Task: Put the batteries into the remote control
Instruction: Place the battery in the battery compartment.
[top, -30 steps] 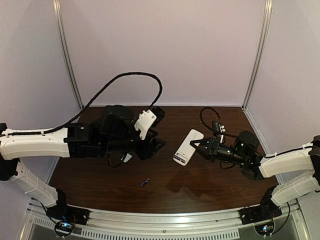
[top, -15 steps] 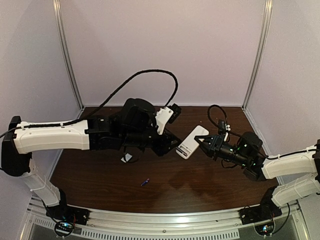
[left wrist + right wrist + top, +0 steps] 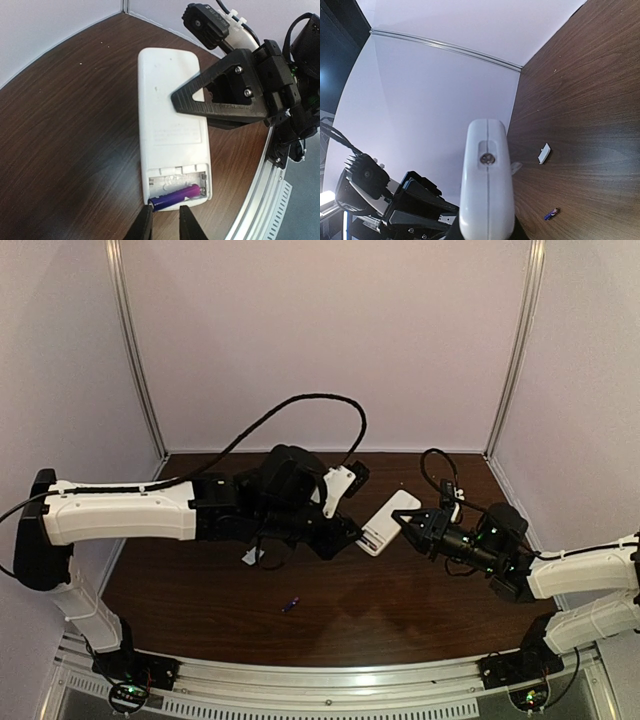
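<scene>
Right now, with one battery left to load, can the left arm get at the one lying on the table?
Probably yes: the loose battery lies alone on bare table, nothing over it, near the left arm. Its fingers are at the remote, though.

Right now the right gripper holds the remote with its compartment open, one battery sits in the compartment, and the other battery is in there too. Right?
Not quite. Only one battery is in the remote control compartment. The other battery lies on the table, as the top external view shows. The right gripper does hold the remote.
</scene>
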